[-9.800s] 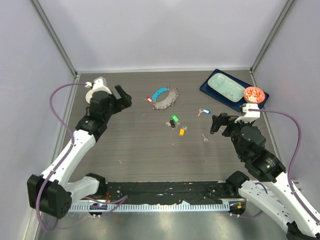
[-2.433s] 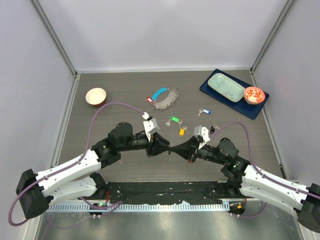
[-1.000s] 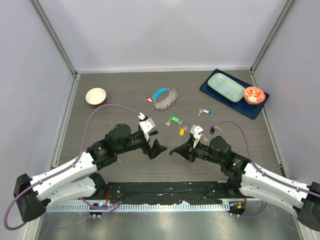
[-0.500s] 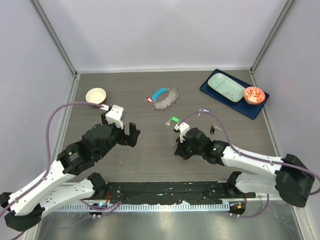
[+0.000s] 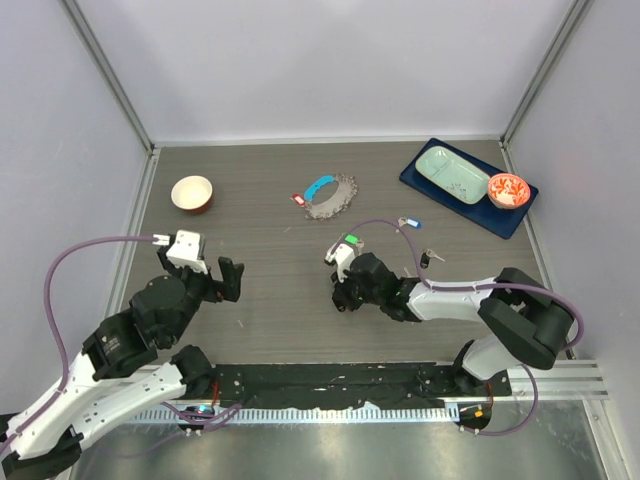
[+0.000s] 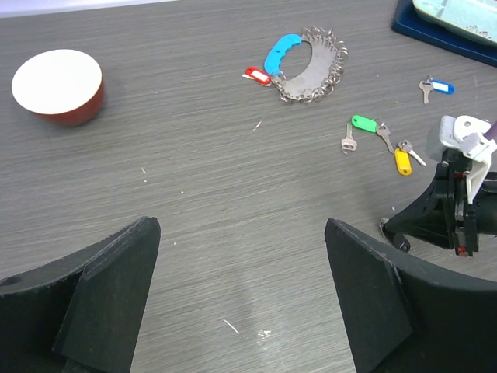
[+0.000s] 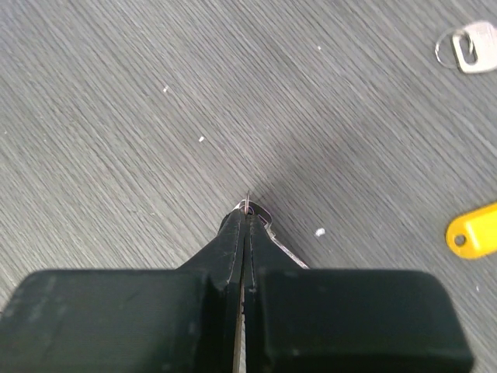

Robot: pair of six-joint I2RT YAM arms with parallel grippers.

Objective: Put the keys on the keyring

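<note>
The right pincer (image 7: pixel 246 217), tips pressed together, touches a silver key (image 7: pixel 273 236) toward the tabletop's (image 7: pixel 116 93) near edge; the left pincer (image 6: pixel 241 303) gapes apart, far from the keyring (image 6: pixel 314 70).

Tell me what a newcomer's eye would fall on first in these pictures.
The right gripper, shut, has its tips down at a small silver key in the middle of the table. Beyond it lies the keyring, a bright blue strap on grey chain. Nearer, the left gripper hangs wide open.

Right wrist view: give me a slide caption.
Right gripper pinched shut on a small silver key over the grey table, a yellow key tag lying off to the right.
</note>
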